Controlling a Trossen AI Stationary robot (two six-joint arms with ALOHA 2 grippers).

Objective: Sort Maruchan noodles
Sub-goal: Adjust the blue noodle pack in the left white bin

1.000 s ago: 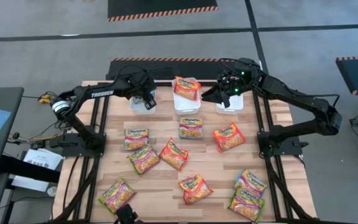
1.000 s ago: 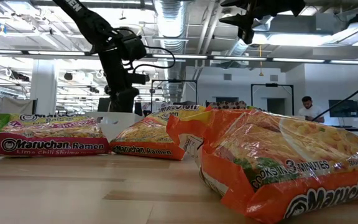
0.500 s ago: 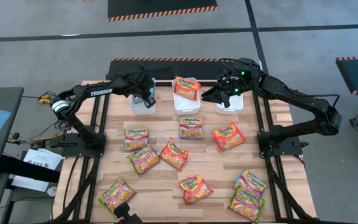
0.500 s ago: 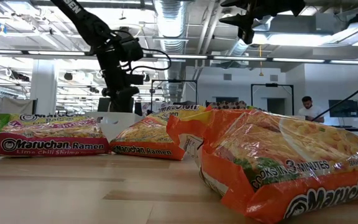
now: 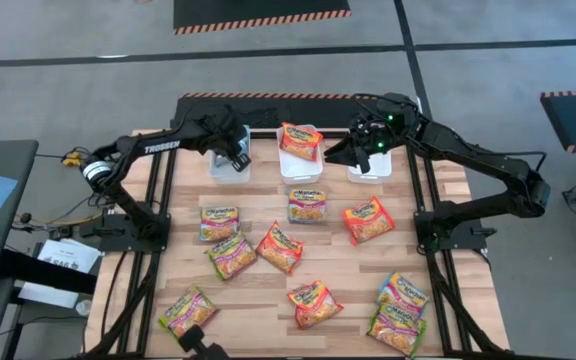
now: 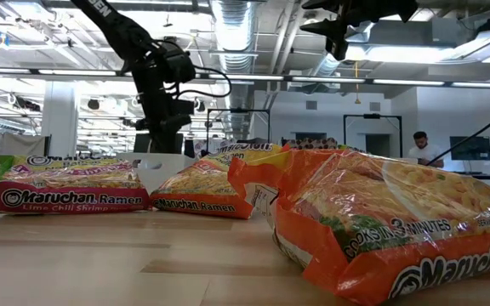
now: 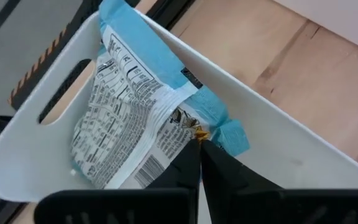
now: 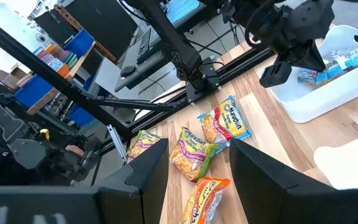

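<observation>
Maruchan noodles [image 5: 279,247] scattered face up across wooden table [image 5: 258,300], roughly nine packets loose in the near and middle area. At far left, left arm stretched over the left white bin [image 5: 230,167], wrist bent down, left gripper [image 7: 199,142] inside that bin with fingers pressed together, tips touching the crimped seam of a blue-edged packet [image 7: 143,118] lying back side up; whether seam is pinched, cannot tell. In the centre, middle bin [image 5: 301,165] holding one orange packet [image 5: 300,141]. At right, right arm reaching in from table's right edge, elbow out, right gripper [image 8: 199,162] raised above the right bin [image 5: 370,169], fingers spread apart, nothing between them.
</observation>
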